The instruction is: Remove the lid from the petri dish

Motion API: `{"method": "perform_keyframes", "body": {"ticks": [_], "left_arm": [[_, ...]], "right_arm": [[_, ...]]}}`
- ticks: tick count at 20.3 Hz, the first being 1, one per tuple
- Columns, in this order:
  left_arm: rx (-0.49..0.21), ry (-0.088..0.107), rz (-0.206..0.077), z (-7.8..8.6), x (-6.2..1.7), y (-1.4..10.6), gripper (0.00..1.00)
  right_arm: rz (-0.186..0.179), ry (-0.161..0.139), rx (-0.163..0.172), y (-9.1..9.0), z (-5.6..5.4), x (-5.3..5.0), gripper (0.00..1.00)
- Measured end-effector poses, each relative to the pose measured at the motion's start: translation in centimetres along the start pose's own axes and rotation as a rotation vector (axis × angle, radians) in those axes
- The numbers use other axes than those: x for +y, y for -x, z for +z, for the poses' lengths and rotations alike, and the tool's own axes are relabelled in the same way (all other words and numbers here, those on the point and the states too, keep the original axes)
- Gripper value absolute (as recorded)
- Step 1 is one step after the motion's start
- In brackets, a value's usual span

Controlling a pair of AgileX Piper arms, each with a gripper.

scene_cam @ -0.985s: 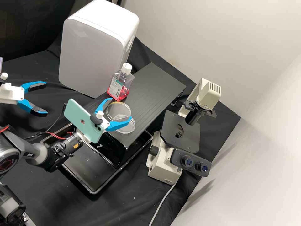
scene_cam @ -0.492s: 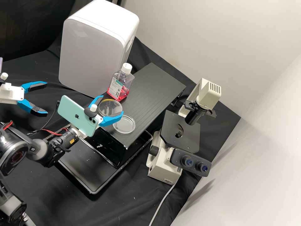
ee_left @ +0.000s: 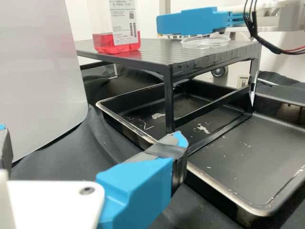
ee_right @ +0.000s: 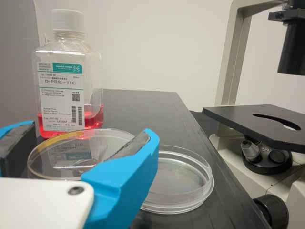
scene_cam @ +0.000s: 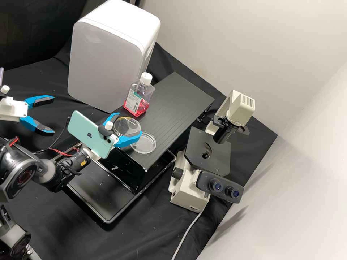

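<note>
My right gripper [scene_cam: 124, 127] is shut on the clear petri dish lid [scene_cam: 126, 125] and holds it just above the black platform [scene_cam: 177, 97]. The lid is clear of the dish base [scene_cam: 144, 142], which lies on the platform's near corner, to the right of the lid. In the right wrist view the lid [ee_right: 71, 143] sits between my blue fingers [ee_right: 133, 160], with the dish base [ee_right: 183, 179] just beyond. My left gripper [scene_cam: 50, 112] hangs open and empty at the far left, over the black cloth. From the left wrist view, the other arm's blue finger [ee_left: 195, 21] shows above the dish base [ee_left: 205, 42].
A bottle of pink liquid [scene_cam: 138, 95] stands on the platform behind the lid. A big white box [scene_cam: 108, 50] rises at the back left. The platform stands in a black tray [scene_cam: 108, 216]. A microscope [scene_cam: 213, 151] stands to the right.
My right gripper kept hold of the lid, lowered it a little and carried it left and slightly back. The base stayed on the platform. The left gripper barely moved.
</note>
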Motion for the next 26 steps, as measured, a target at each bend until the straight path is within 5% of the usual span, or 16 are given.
{"method": "perform_keyframes", "body": {"ticks": [9, 10, 26], "left_arm": [[0.0, 0.0, 0.0, 0.0, 0.0, 0.0, 1.0], [-0.001, 0.0, 0.0, 0.01, 0.0, 0.0, 1.0], [-0.01, -0.001, -0.002, 0.25, -0.06, 0.02, 1.0]], "right_arm": [[0.0, 0.0, 0.0, 0.0, 0.0, 0.0, 0.0], [0.0, 0.0, 0.0, 0.0, 0.0, 0.0, 1.0], [0.002, 0.0, 0.002, -0.32, -0.02, -0.03, 1.0]]}}
